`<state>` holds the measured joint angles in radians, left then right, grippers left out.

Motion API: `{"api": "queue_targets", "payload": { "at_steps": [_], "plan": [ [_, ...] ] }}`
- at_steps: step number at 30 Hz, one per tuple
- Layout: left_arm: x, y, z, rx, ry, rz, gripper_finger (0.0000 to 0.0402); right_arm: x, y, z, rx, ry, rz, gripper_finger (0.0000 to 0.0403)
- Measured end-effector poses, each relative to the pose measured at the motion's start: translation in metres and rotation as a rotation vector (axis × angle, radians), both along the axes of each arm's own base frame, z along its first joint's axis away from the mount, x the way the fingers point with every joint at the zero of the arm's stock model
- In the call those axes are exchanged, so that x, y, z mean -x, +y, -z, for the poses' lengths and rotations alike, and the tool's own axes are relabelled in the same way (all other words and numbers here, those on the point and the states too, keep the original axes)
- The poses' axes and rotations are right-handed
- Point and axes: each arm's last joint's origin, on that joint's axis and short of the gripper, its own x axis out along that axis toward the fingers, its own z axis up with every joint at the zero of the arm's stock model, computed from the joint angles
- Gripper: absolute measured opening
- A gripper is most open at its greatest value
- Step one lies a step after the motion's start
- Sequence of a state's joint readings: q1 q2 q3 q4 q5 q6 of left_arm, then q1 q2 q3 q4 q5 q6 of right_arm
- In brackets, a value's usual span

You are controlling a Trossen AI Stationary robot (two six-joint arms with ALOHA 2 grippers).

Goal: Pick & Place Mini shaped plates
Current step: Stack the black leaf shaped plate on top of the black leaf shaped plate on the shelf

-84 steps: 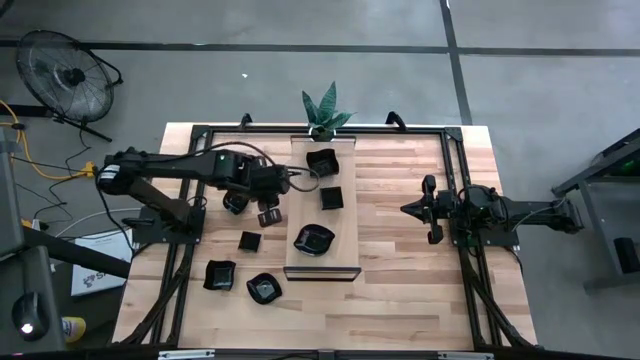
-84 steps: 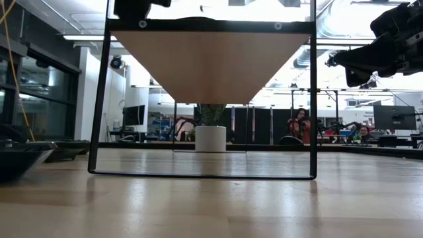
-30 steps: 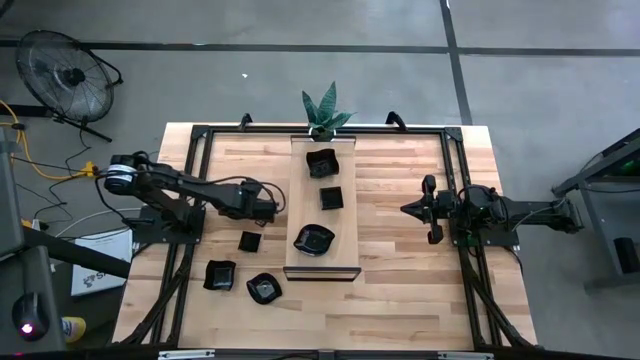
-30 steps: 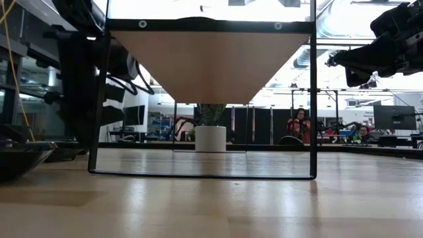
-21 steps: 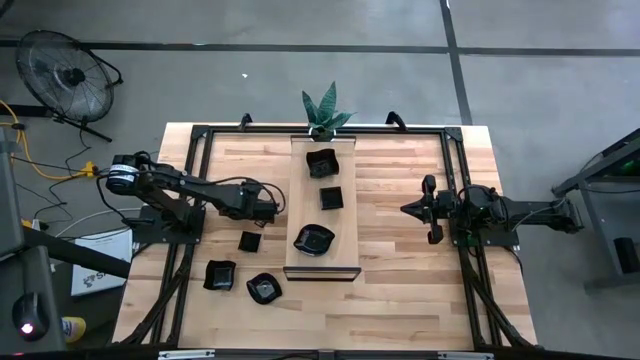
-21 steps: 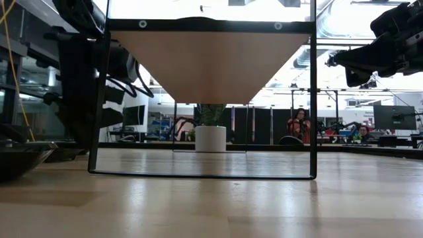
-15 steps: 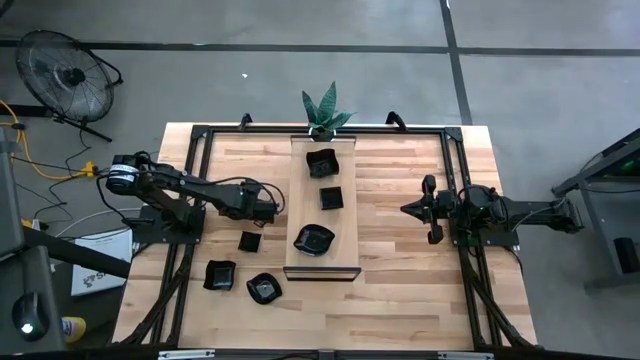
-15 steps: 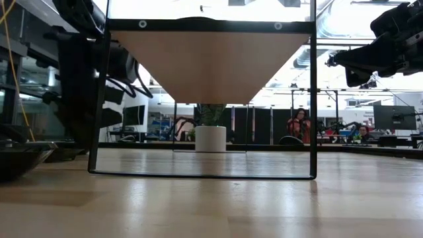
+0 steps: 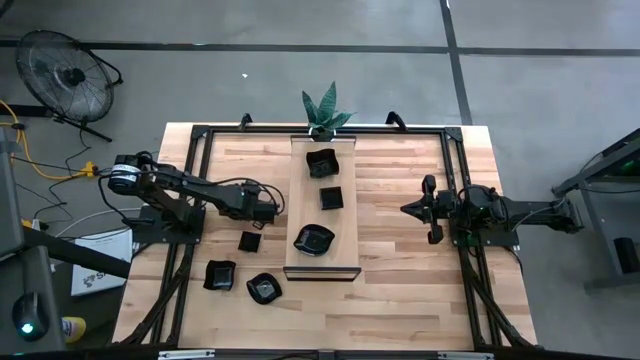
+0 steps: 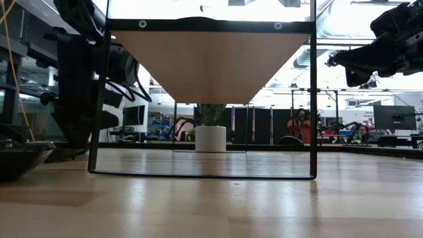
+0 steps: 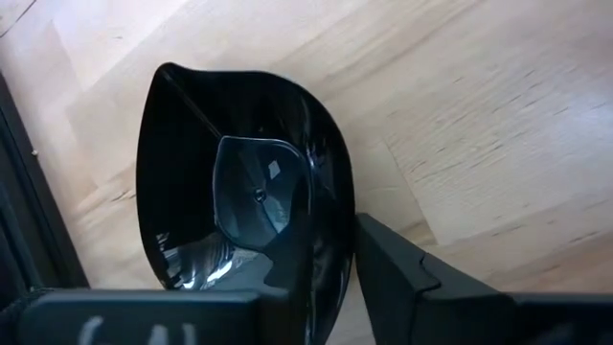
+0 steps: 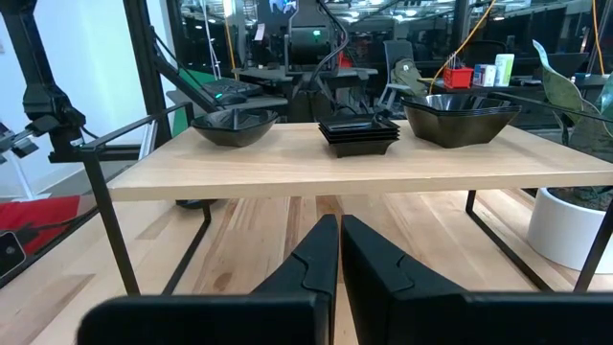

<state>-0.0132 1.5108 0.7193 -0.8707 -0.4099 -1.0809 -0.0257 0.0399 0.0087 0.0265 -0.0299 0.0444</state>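
Left gripper (image 11: 330,278) has closed on the glossy, wavy-rimmed black plate (image 11: 239,192).

Robotics lab: monitors (image 10: 391,118), more arm rigs (image 12: 38,86) behind workbench (image 9: 400,250).

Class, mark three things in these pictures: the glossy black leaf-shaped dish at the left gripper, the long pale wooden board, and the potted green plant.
Glossy black leaf-shaped dish (image 11: 251,192): left wrist view, on its flat centre.
Long pale wooden board (image 9: 300,200): high view, on a bare strip along its left edge.
Potted green plant (image 9: 325,108): high view, on its leaves.
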Motion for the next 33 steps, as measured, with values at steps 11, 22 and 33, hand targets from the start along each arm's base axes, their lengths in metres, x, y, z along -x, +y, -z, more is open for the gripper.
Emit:
{"api": "queue_targets", "payload": {
  "at_steps": [11, 22, 33],
  "plan": [
    [0.0, 0.0, 0.0, -0.004, 0.012, 0.025, 0.0006, 0.0, 0.0, 0.0, 0.0, 0.0, 0.0, 0.0012],
    [-0.006, -0.002, -0.017, -0.027, 0.048, 0.064, 0.0001, 0.0, 0.0, 0.0, 0.0, 0.0, 0.0, 0.0012],
    [-0.002, -0.025, -0.058, -0.102, 0.051, 0.196, 0.0, 0.0, 0.0, 0.0, 0.0, 0.0, 0.0, 0.0012]
  ]
}}
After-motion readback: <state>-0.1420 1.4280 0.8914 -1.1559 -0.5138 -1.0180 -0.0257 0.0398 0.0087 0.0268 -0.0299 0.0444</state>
